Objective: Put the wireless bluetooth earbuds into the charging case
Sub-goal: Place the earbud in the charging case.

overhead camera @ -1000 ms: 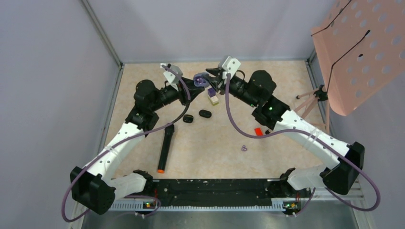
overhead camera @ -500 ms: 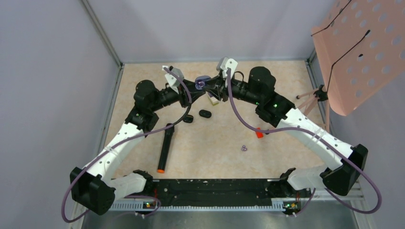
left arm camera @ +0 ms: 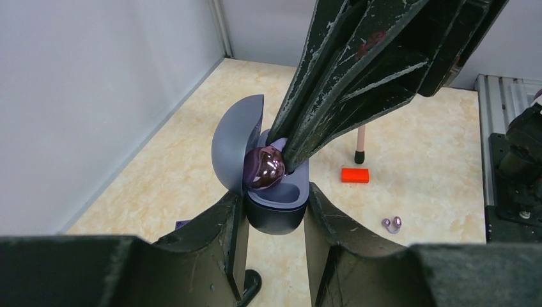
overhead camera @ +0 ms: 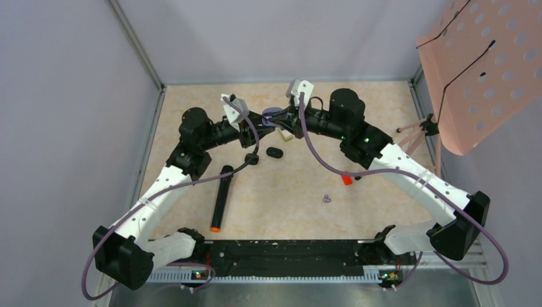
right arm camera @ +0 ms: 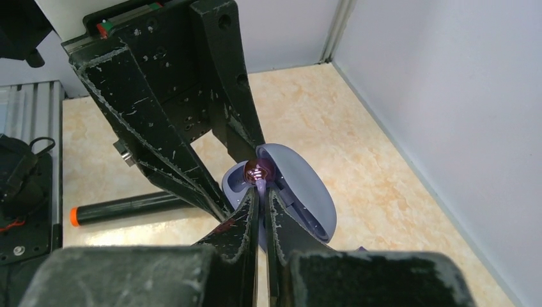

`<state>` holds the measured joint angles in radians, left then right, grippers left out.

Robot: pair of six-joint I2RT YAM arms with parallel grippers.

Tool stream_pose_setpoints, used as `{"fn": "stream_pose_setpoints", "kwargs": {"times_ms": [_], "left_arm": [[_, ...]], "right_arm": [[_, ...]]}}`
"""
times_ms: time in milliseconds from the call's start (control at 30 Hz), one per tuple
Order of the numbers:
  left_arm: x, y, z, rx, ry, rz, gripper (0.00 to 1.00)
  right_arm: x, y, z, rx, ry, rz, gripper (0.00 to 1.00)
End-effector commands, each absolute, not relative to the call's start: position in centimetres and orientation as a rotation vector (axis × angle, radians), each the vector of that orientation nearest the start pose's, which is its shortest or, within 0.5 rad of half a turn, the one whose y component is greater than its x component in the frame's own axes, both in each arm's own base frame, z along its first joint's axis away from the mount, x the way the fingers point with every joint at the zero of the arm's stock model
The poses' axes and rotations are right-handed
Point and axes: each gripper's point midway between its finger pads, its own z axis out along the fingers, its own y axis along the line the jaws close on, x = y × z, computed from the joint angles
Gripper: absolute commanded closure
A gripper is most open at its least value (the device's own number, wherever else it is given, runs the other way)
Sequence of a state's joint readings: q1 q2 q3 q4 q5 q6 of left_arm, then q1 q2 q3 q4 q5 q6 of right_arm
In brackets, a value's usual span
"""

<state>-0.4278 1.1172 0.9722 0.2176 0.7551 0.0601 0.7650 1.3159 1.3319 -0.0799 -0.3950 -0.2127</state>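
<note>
At centre frame the right gripper (right arm camera: pixel 259 190) has closed fully, its tips against the glossy earbud (left arm camera: pixel 263 171) in the charging case (left arm camera: pixel 233 147). The left gripper (left arm camera: pixel 275 214) clamps the case base. Seating is judged nearly complete.

From above, the charging case (overhead camera: pixel 273 112) is partly hidden between the left gripper (overhead camera: pixel 263 119) and the right gripper (overhead camera: pixel 284 119) (much of its purple lid shows), and the pink board (overhead camera: pixel 479 70) runs off the edge. At the left wrist, the right gripper's tips cover part of the earbud (left arm camera: pixel 262 171); the rings (left arm camera: pixel 391 222) are plainly visible on the table.

No legible text or markings anywhere.
</note>
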Motion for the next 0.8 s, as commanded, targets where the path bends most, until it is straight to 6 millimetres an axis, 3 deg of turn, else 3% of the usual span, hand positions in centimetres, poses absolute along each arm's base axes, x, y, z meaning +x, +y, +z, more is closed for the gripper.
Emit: {"fn": "stream_pose_setpoints", "kwargs": {"times_ms": [0, 133, 767], "left_arm": [[26.8, -25.7, 35.9, 1.038, 1.171, -0.814, 1.00], [26.9, -25.7, 35.8, 1.064, 1.177, -0.801, 1.00], [27.1, -26.1, 34.6, 1.090, 1.259, -0.851, 1.00]], "right_arm": [[26.5, 34.0, 40.5, -1.099, 1.209, 0.722, 1.00], [25.7, 33.8, 39.4, -1.190, 1.169, 0.696, 1.00], [25.4, 33.7, 38.8, -1.296, 1.117, 0.635, 1.00]]}}
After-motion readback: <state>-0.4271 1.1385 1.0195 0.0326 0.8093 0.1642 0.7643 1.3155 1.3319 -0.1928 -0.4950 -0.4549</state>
